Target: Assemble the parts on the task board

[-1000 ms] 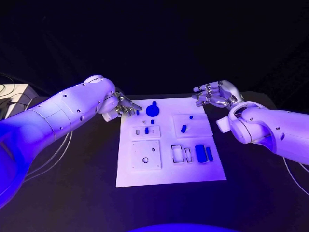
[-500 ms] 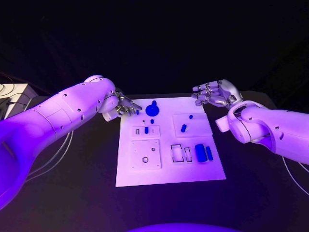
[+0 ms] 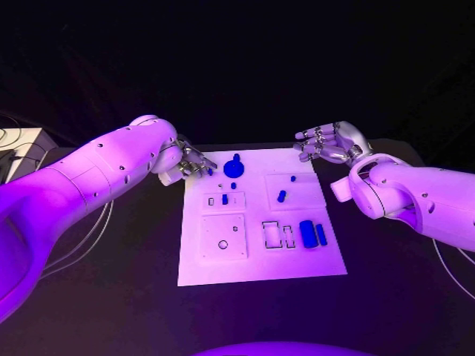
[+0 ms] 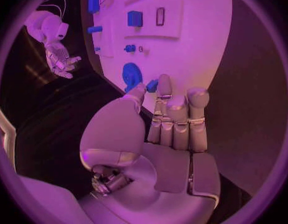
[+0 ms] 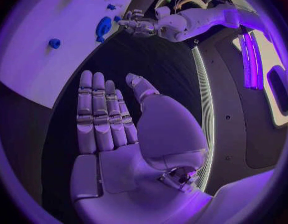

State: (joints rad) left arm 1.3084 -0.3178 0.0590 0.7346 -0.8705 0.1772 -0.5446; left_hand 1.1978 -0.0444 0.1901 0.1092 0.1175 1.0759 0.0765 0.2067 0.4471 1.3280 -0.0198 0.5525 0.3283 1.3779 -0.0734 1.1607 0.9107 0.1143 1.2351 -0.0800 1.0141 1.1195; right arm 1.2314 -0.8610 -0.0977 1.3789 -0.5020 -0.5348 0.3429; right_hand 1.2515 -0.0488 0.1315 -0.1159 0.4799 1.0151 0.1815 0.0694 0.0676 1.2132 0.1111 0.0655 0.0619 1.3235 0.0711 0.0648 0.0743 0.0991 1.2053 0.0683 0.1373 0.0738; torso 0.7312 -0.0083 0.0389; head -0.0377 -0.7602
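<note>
Parts (image 3: 308, 233) lie on the white board (image 3: 261, 267); small peg (image 4: 152, 85) between my left hand's open fingers near the far edge. Likely light, stiff, slippery: grip its sides. Right hand (image 5: 116, 129) open, empty.

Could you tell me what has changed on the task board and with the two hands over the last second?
Hardly anything. The left hand stays at the far left corner of the task board, its fingers open around a small blue part beside the round blue part. The right hand stays open past the far right corner. No parts on the board have moved.
</note>
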